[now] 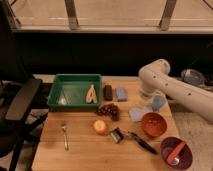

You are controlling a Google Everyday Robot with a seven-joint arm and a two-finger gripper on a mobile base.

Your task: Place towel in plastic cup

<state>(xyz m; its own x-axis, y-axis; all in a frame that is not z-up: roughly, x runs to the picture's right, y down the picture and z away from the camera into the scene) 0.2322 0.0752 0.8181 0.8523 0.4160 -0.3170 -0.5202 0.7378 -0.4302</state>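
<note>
**A:** Where's the gripper (148,95)?

**B:** Under the bend of the arm (176,91), back right of the table (80,150), just beside the plastic cup (158,102). Spread or pressed together: you can't tell from here.

**A:** And the towel (138,113)?

**B:** Lying flat, just in front of the gripper, toward the table's near edge and slightly left. It seems to meet the orange bowl (153,124) at its left rim. The cup stands close on the towel's right, so you'd likely come forward and down, then carry it a short way right.
</note>
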